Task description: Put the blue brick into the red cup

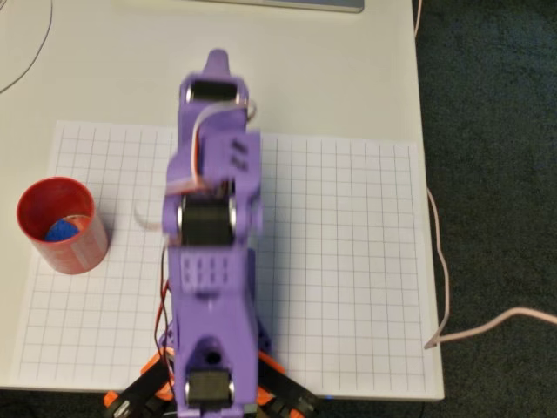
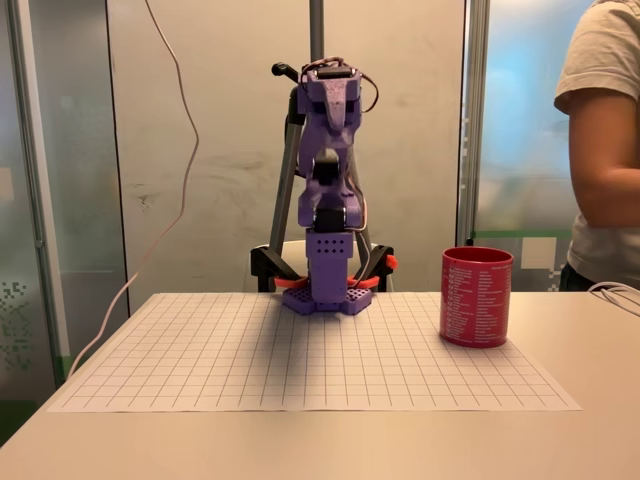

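The red cup [image 1: 83, 251] stands upright on the left part of the grid mat in the overhead view, and the blue brick [image 1: 59, 230] lies inside it on the bottom. The fixed view has the red cup [image 2: 476, 297] at the right, its wall hiding the brick. My purple arm is raised and reaches forward over the mat from its base at the mat's edge. The gripper [image 1: 215, 59] is raised high, well away from the cup, its jaws together with nothing in them. In the fixed view the gripper [image 2: 335, 108] faces the camera above the base.
A white grid mat [image 1: 348, 261] covers the table. A pale cable [image 1: 444, 287] runs off the right table edge over dark carpet. A person [image 2: 605, 150] stands behind the table at the right. A grey flat device [image 1: 296, 4] lies at the far edge.
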`<state>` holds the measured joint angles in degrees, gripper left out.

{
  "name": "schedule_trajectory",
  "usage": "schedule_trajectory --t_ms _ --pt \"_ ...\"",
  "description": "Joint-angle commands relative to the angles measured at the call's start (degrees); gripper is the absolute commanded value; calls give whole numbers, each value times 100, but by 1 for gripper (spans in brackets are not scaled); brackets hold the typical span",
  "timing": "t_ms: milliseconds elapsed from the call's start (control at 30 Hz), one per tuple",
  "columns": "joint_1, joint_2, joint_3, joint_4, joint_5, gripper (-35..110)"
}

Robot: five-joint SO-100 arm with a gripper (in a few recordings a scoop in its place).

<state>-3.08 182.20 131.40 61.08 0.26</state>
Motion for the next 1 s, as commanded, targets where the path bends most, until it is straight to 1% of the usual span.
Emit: schedule_trajectory --t_ms 0,67,133,200,333,467,567,700,967 --pt "70 694 -123 624 26 0" --pt "176 694 -343 914 26 0" --pt "149 694 -220 905 9 0" --pt "0 694 404 562 53 0" --pt "-176 694 2232 -290 105 0" --pt "-255 694 3595 -501 290 0" --pt "-246 703 4201 -466 343 0" --pt "-246 703 4421 -114 422 0" --pt "-193 703 4403 -62 439 0"
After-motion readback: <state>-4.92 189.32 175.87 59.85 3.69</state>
